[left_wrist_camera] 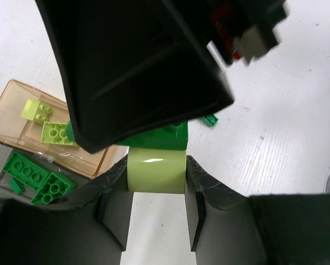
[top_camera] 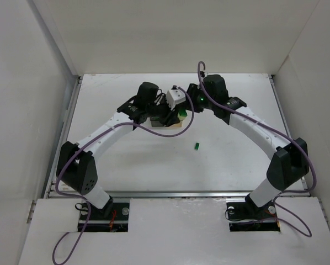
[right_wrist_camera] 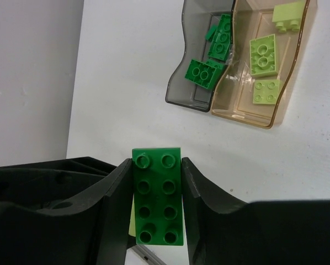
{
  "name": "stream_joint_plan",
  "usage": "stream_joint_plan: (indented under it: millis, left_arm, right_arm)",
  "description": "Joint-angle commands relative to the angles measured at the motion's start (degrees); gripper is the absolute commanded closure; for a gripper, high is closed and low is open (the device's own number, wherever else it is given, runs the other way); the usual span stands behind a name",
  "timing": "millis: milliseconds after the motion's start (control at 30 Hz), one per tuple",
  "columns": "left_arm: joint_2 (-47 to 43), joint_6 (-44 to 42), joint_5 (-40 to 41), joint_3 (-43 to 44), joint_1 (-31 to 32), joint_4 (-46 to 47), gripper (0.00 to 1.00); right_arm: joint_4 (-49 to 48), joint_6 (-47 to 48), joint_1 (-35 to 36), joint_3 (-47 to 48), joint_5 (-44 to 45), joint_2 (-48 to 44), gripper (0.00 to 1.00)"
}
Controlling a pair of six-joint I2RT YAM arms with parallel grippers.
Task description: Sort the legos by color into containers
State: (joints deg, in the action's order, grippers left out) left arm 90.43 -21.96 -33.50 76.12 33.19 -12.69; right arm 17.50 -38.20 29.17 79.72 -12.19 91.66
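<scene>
My left gripper is shut on a pale yellow-green brick. A dark green two-by-four brick is stuck to it, and my right gripper is shut on that one. The two grippers meet mid-table, left and right, with the joined bricks between them. The dark smoky grey box holds dark green bricks. The light tan box beside it holds three pale bricks. Both boxes are mostly hidden under the arms in the top view.
One small dark green brick lies loose on the white table, in front of the grippers; it also shows in the left wrist view. White walls stand on the left, right and far sides.
</scene>
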Motion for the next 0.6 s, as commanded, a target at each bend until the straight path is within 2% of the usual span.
stream_joint_plan:
  millis: [0, 133, 267, 467, 567]
  left_arm:
    - [-0.6, 0.6, 2.2, -4.6, -3.1, -1.9, 1.00]
    - [-2.3, -1.4, 6.3, -10.3, -5.2, -1.9, 1.00]
    - [-4.2, -1.4, 7.8, -13.7, -7.3, -1.3, 1.00]
    - [-6.6, -1.4, 8.9, -14.3, -8.6, -2.6, 1.00]
    - [-8.9, -1.4, 10.4, -15.6, -9.8, -3.2, 1.00]
  right_arm:
    - [-2.9, -0.2, -1.7, 5.3, 2.9, 0.2, 1.00]
    - [-3.5, -0.2, -2.2, 10.8, 6.1, 2.8, 1.00]
    - [-4.9, -0.2, -2.2, 14.0, 5.6, 6.9, 1.00]
    - [-6.2, -1.4, -0.7, 22.3, 3.7, 20.8, 1.00]
    - [-5.6, -1.4, 0.6, 30.3, 1.0, 29.3, 1.00]
